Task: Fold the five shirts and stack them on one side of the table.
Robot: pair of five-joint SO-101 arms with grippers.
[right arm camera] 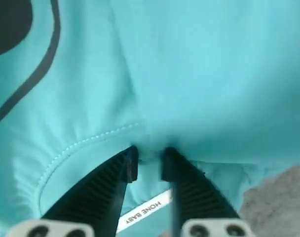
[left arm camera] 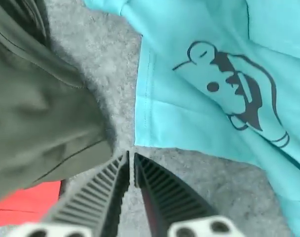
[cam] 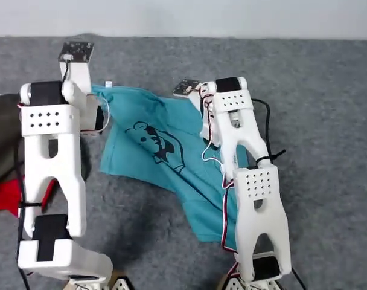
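Observation:
A teal shirt [cam: 148,164] with a dark cartoon print lies spread and rumpled on the grey table between the two arms. My right gripper [right arm camera: 150,162] is closing on the teal shirt [right arm camera: 189,74] near its collar seam, with a white neck label just under the fingers; in the high view it sits at the shirt's far right part [cam: 203,101]. My left gripper [left arm camera: 131,159] is shut, its tips well above the table near the hem corner of the teal shirt [left arm camera: 204,123]. From above, the left gripper [cam: 102,118] is at the shirt's left edge.
A dark olive shirt [left arm camera: 36,98] lies bunched at the table's left edge [cam: 1,139]. A red shirt [cam: 5,196] lies beside it, nearer the arm bases, also seen as the red cloth [left arm camera: 21,202]. Bare grey table [cam: 328,121] extends to the right.

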